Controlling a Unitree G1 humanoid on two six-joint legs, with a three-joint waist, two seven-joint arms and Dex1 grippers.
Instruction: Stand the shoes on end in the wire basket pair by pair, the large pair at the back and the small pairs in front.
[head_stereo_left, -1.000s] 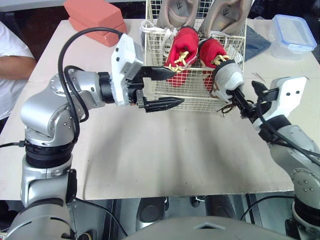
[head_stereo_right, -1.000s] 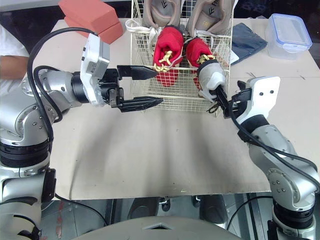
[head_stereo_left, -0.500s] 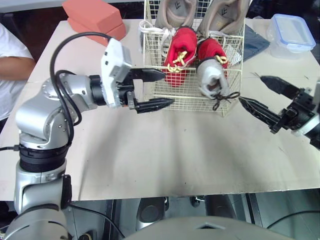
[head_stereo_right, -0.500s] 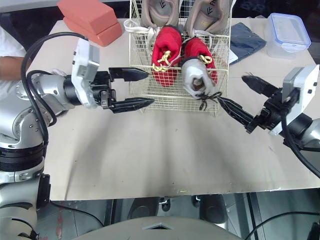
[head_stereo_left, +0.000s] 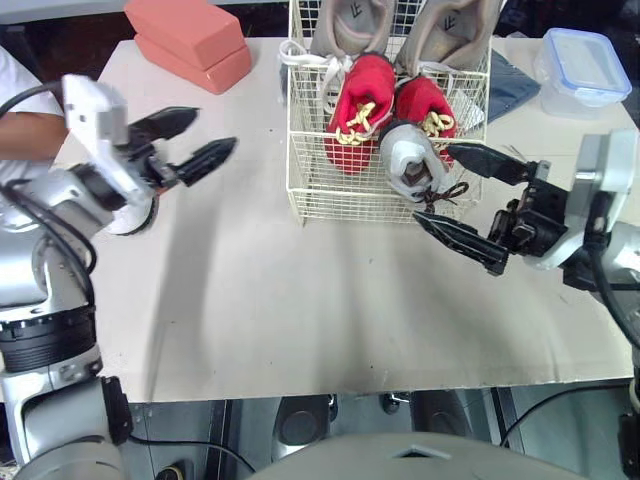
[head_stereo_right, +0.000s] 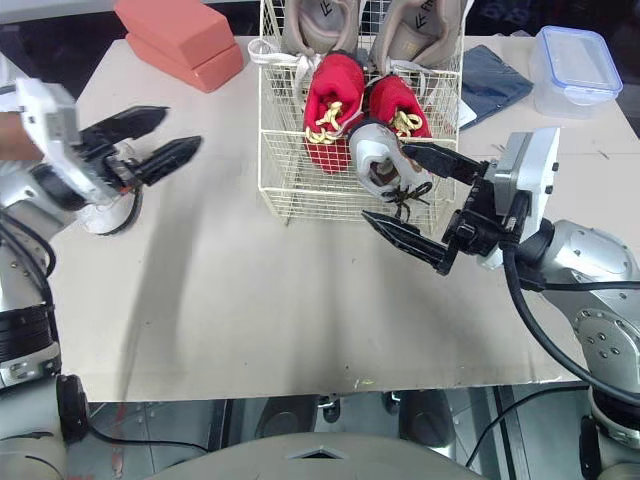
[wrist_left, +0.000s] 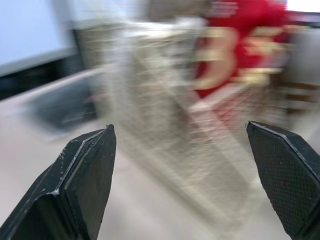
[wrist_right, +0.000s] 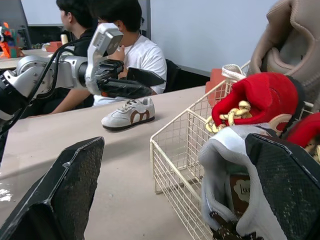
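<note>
Left pincer (head_stereo_left: 213, 130) has swung from the wire basket (head_stereo_left: 340, 200) to the desk's (head_stereo_left: 300, 300) left edge, fingers spread. Right pincer (head_stereo_left: 434, 182) gapes beside the grey shoe (head_stereo_left: 405, 160), which stands upright, opening facing front.

cuts off tan shoes (head_stereo_left: 352, 22) at twelve o'clock; half hides white shoe (head_stereo_left: 128, 218) behind left arm (head_stereo_left: 95, 185) at nine o'clock; tucks dark cloth (head_stereo_left: 510, 85) partly behind wire basket (head_stereo_left: 340, 195) at one o'clock.

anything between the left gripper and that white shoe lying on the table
Nothing visible. The left gripper hangs open just past the white shoe, with bare table from there to the wire basket.
</note>
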